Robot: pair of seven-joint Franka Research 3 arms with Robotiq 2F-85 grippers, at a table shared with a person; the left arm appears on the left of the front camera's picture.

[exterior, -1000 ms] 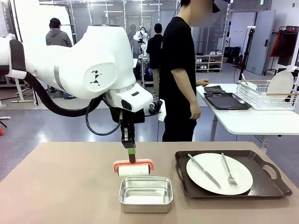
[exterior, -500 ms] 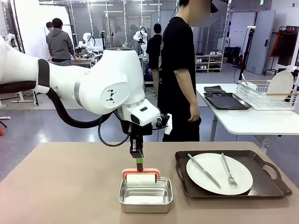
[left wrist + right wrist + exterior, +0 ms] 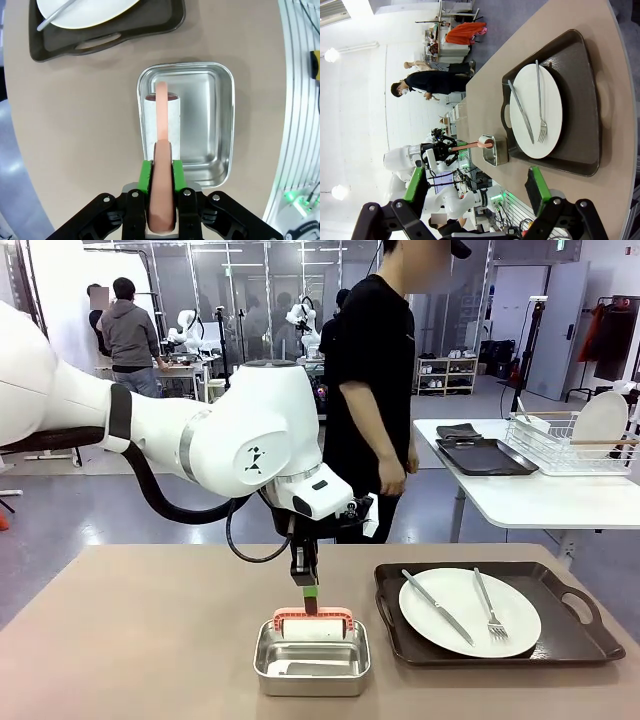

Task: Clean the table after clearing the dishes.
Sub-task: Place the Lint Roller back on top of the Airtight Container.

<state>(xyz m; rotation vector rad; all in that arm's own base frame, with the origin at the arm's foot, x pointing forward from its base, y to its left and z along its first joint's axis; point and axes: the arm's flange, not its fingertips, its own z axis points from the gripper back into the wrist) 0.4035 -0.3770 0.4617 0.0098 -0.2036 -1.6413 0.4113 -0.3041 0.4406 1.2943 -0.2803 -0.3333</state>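
Note:
On the beige-brown table (image 3: pixel 150 640) one of the dishes, a white plate (image 3: pixel 470 612) with a knife and fork, lies on a dark handled tray (image 3: pixel 580 635) at the right. My left gripper (image 3: pixel 309 592) is shut on the salmon handle of a white cleaning roller (image 3: pixel 314 626), whose head is held just above a small steel pan (image 3: pixel 312 668). The left wrist view looks down the gripper (image 3: pixel 161 172) and roller (image 3: pixel 162 115) into the pan (image 3: pixel 210 125), with the plate (image 3: pixel 85 10) and tray (image 3: pixel 150 25) beyond. My right gripper (image 3: pixel 476 187) hangs open, well off the tray (image 3: pixel 580 100) and plate (image 3: pixel 537 112).
A person in black (image 3: pixel 372 390) stands at the table's far edge, just behind the pan. A white side table (image 3: pixel 530 495) at the back right carries a wire rack (image 3: pixel 570 445) with a plate and dark trays (image 3: pixel 485 455). Bare tabletop lies left of the pan.
My left arm has carried the roller rightward and down, from higher above the pan to just above it. The person has shifted slightly left.

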